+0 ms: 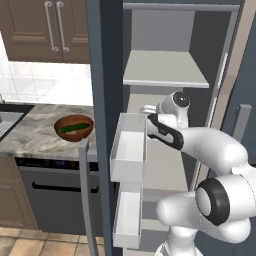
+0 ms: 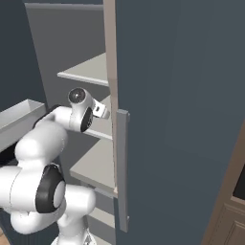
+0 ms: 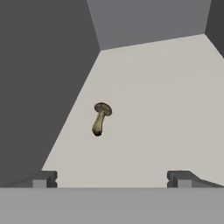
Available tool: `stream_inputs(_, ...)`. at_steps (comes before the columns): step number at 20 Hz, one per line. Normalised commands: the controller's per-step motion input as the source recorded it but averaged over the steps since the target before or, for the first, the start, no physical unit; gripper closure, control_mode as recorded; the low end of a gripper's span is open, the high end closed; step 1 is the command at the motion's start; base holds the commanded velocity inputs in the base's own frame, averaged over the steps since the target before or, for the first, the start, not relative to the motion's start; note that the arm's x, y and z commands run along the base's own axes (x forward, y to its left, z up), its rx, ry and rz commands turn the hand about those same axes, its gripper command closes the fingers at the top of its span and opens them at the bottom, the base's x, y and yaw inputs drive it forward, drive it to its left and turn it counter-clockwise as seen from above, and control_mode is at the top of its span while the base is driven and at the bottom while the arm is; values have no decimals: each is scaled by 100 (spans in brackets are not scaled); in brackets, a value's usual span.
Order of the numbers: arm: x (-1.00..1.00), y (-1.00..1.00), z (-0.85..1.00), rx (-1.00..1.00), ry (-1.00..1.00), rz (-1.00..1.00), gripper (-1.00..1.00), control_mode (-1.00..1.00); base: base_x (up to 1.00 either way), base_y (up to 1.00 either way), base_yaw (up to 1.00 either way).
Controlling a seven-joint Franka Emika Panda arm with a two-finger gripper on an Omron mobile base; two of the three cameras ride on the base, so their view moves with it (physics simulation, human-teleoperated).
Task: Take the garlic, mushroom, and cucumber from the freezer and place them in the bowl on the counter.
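you're reaching in with fingers [image 3: 111, 178] spread wide and empty, the mushroom [image 3: 101, 118] lying loose on the freezer shelf [image 3: 166, 109] ahead and left of centre — closing off-line is risking nudging it away.

Evenly, flatly lit, sharp throughout, without glare or blur. Dim and shaded inside the freezer [image 1: 165, 75], left wall darkest. Brighter left of it, over the counter [image 1: 35, 132]. Straight edges, undistorted.
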Motion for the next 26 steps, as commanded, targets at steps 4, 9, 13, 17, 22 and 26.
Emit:
stream_inputs(4,19,28,-16,-2,5,0,-100,-100,0,0,0)
stream_inputs(9,15,29,-22,0,5,0,-100,-100,0,0,0)
stream_inputs(13,19,27,-21,0,6,0,-100,-100,0,0,0)
stream_inputs(17,24,14,-3,0,4,0,-100,-100,0,0,0)
stream_inputs(22,23,19,0,0,5,0,-100,-100,0,0,0)
stream_inputs(26,23,8,0,0,5,0,-100,-100,0,0,0)
